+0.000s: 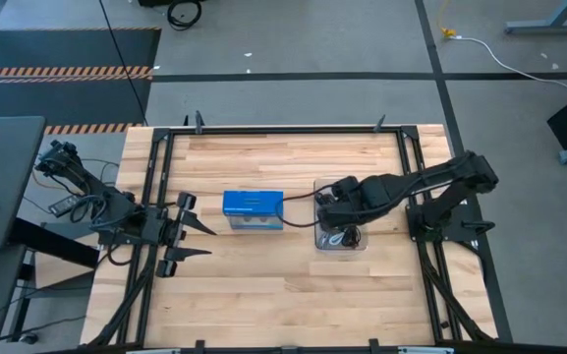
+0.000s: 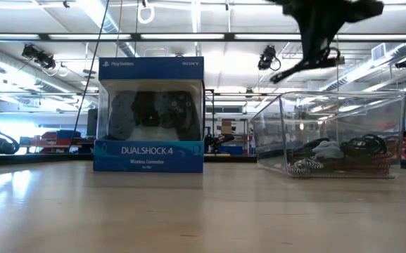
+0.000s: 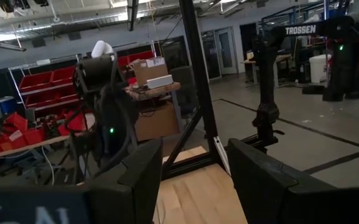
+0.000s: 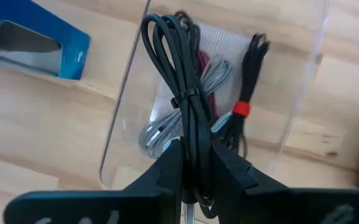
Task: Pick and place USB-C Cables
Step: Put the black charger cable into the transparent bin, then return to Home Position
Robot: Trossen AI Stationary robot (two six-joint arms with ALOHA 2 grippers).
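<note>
My right claw (image 4: 195, 171) is pinched tight on a black USB-C cable bundle (image 4: 182, 93), lifted above the clear tray (image 4: 114, 146) at frame centre, clearing its walls; my left claw (image 1: 187, 228) waits spread.

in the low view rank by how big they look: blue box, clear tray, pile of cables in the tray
1. Clear tray and blue box: too close to call. The tray looks wider, the box taller, and the box may sit nearer the camera.
2. Pile of cables: clearly smallest, covering only the tray's floor.

Right gripper (image 4: 195, 165) clamped, left gripper (image 1: 193, 239) spread
</note>
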